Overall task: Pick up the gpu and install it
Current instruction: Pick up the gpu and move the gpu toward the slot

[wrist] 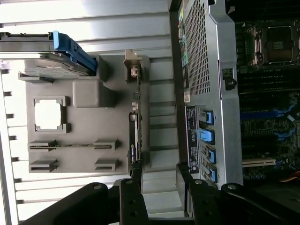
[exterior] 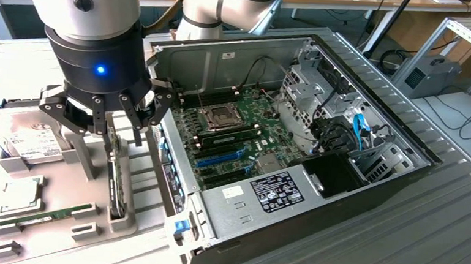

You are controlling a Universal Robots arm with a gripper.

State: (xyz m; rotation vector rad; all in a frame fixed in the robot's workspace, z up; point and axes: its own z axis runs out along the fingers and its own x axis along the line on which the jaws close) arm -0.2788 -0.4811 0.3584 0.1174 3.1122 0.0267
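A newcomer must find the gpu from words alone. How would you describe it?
Beside the open computer case, on the exterior view's left, lies a grey parts holder. In its slot nearest the case, below the gripper, the gpu stands on edge: a thin card with a green board, like the RAM stick.

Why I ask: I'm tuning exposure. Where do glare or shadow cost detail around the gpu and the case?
Wrist view: the table blows out to white, the square chip in the grey holder washes out, the gpu on edge reads fine, the motherboard inside the case sits dark. Exterior view: the table at the left glares white; a blue lamp glows on the open gripper above the gpu.
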